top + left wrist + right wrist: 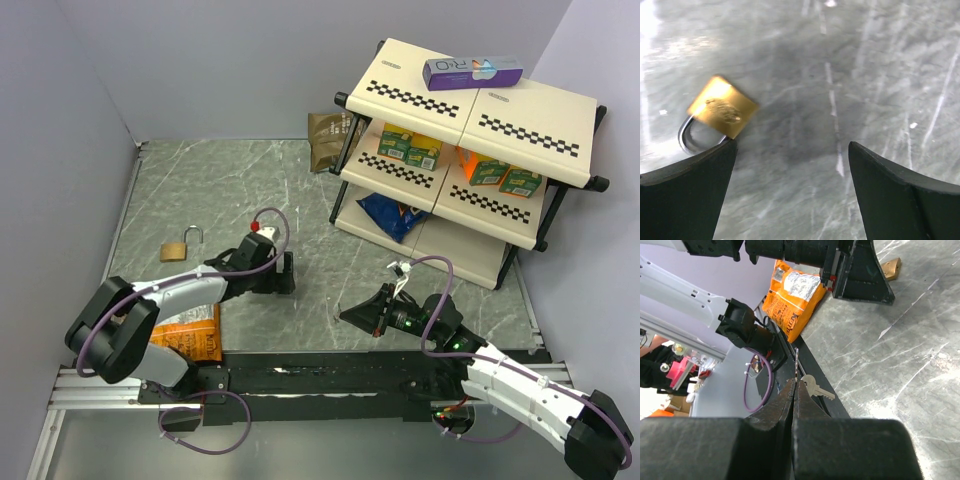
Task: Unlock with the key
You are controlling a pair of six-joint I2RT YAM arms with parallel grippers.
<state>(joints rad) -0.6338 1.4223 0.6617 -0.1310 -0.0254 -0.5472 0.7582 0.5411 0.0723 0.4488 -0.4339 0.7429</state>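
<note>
Key (816,388): found pinched by its wire ring at tips of right gripper (794,385), jaws pressed together, over near edge of table (900,355). Left gripper (792,150): recorded with jaws spread wide, low over table. Brass padlock (722,107): seen lying flat near one of its fingers.

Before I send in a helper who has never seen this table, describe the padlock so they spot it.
On the grey marbled table, look left, away from the checkered shelf. Just beyond the orange snack bag lies the padlock: brass body, silver shackle, the only shiny metal thing there.
</note>
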